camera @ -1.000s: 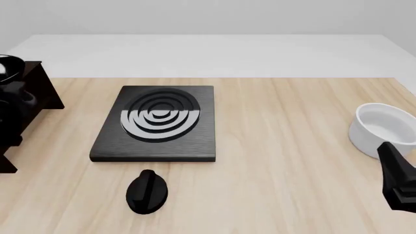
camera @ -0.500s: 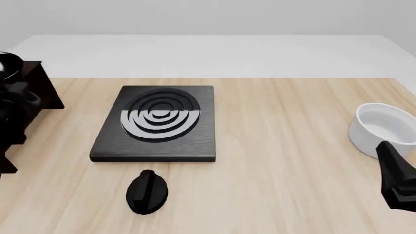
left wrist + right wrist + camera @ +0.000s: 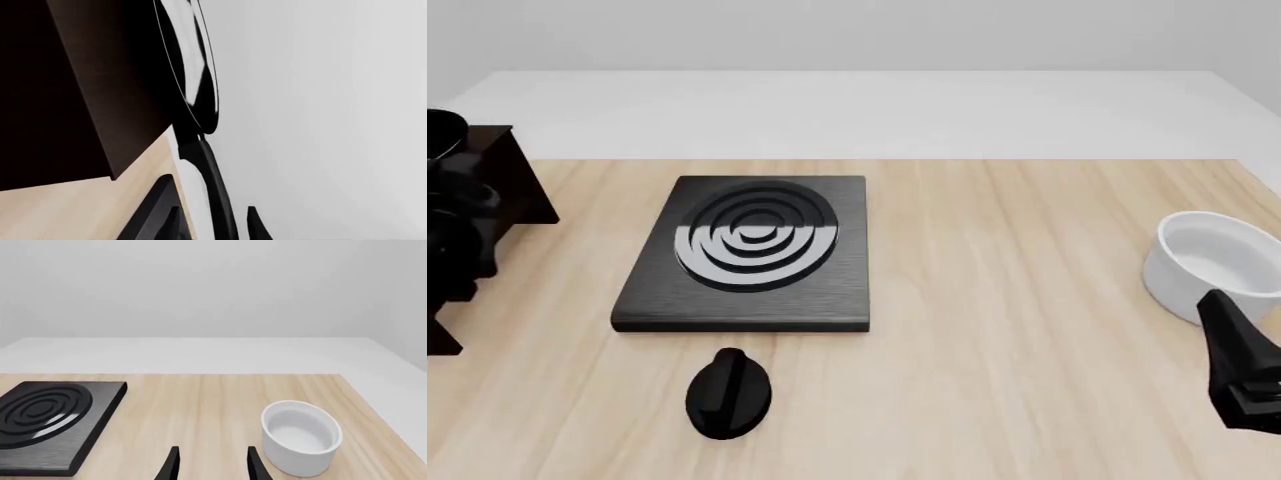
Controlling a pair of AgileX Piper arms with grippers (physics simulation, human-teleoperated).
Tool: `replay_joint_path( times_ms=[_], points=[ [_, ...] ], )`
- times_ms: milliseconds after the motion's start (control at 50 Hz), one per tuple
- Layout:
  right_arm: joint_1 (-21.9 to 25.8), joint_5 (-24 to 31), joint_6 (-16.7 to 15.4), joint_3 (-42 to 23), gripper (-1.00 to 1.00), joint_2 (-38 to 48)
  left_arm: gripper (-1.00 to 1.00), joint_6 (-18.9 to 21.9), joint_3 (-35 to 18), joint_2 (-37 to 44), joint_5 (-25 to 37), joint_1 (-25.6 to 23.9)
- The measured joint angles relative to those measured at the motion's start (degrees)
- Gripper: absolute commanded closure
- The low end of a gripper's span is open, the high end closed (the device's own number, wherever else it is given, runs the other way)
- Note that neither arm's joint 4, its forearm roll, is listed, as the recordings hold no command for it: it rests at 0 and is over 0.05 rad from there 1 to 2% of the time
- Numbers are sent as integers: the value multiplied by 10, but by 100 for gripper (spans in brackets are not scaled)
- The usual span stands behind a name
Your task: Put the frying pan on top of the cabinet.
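The frying pan (image 3: 195,65) is glossy black and lies against the flat top of the dark brown cabinet (image 3: 80,90). In the front view the pan (image 3: 439,133) shows at the far left edge on top of the cabinet (image 3: 510,175), partly cut off. My left gripper (image 3: 213,227) is open, and the pan's thin handle (image 3: 212,185) runs between its fingers with a gap on each side. In the front view the left gripper (image 3: 465,205) is a dark shape in front of the cabinet. My right gripper (image 3: 211,465) is open and empty, low at the right (image 3: 1241,375).
A flat square black stove plate (image 3: 747,250) with rings lies left of the table's middle. A black oval knob (image 3: 729,393) lies in front of it. A white bowl (image 3: 1214,262) stands at the right edge, just beyond my right gripper; it also shows in the right wrist view (image 3: 301,436).
The pan and my left gripper have shifted slightly left and up at the cabinet's top. The right arm has barely moved.
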Motion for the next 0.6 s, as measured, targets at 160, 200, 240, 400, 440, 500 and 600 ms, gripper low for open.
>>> replay_joint_path(
  times_ms=[160, 200, 240, 400, 440, 500, 600],
  points=[
    [0, 1, -1, 0, -100, -1, -100, 7, 9, -29, 16, 2],
    [0, 2, -1, 0, -100, -2, -100, 9, 11, -38, 20, 3],
    [0, 2, -1, 0, -100, -2, -100, 10, 14, -48, 25, 3],
    [1, 3, -1, 0, -100, -3, -100, 12, 29, -92, 45, 1],
    [1, 3, -1, 0, -100, -3, -100, 12, 33, -103, 51, 1],
    [1, 3, -1, 0, -100, -3, -100, 13, 39, -120, 59, -1],
    [1, 4, -1, 0, -100, -4, -100, 13, 54, -156, 78, -3]
  ],
)
